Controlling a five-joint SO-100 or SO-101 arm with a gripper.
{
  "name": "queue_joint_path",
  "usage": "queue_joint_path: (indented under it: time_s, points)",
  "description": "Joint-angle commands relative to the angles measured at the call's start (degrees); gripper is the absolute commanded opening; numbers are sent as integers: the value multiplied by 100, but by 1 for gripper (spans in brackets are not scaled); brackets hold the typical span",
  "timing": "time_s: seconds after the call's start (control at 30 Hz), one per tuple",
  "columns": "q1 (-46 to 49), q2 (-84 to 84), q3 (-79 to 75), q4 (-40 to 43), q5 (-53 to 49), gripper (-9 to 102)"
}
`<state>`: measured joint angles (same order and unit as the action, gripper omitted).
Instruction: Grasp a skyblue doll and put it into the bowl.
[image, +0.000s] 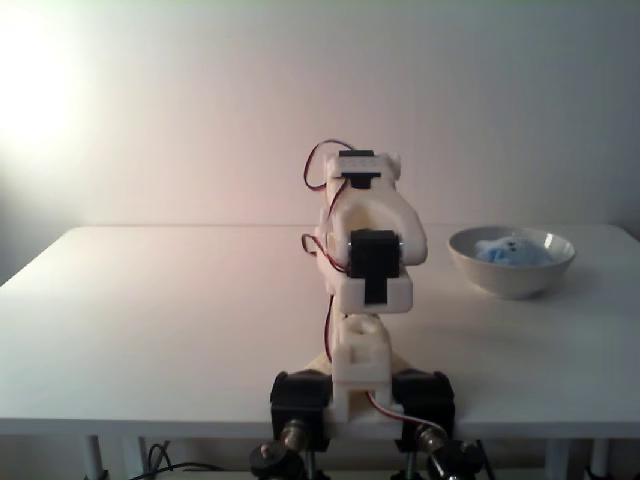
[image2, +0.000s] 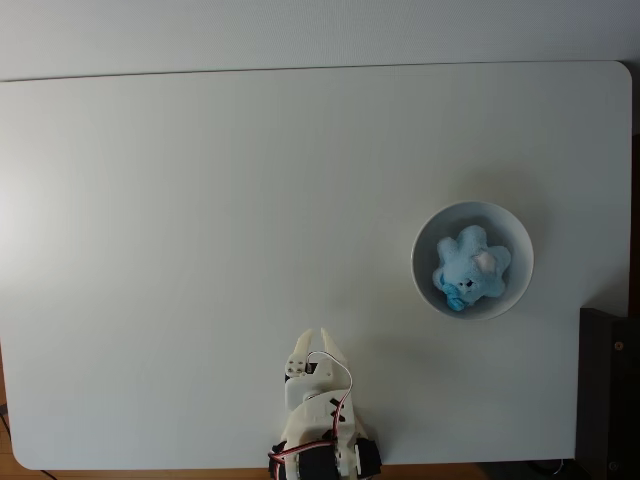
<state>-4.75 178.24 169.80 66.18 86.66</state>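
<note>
- Skyblue doll sitting inside the bowl, well off to the right of the arm in both fixed views.
- From above: lumpy, star-like outline, no clear long axis; whitish patch toward its right side, darker blue bit at its lower left edge. Facing direction hard to tell.
- From the front fixed view: just the top of the doll peeking over the bowl's rim, lower part hidden behind the near wall.
- Bowl upright on the white worktop, near the right edge, apart from everything else.
- Arm folded back compactly over its base at the near edge of the worktop, upper links stacked, red wires looping round the joints.
- From above: gripper pointing away from the base toward the far side of the worktop, two white tips drawn close together into a narrow point, holding nothing.
- Jaws closed or all but closed; a thin gap cannot be ruled out at this size.
- In the front fixed view, arm seen head-on, gripper hidden behind the arm's own body.
- Base clamps cut off at the bottom edge of the front view; a dark object cut off at the lower right corner from above, unclear what.
</note>
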Motion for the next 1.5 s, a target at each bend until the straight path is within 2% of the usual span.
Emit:
queue_joint_path:
  time_s: [0.0,0.73,0.97,1.47]
  points:
    - [26,1731,0,-79,-26,3]
    - [26,1679,18,-18,-9,3]
    - [35,1679,712,-18,53,3]
    - [0,1670,747,-9,-18,3]
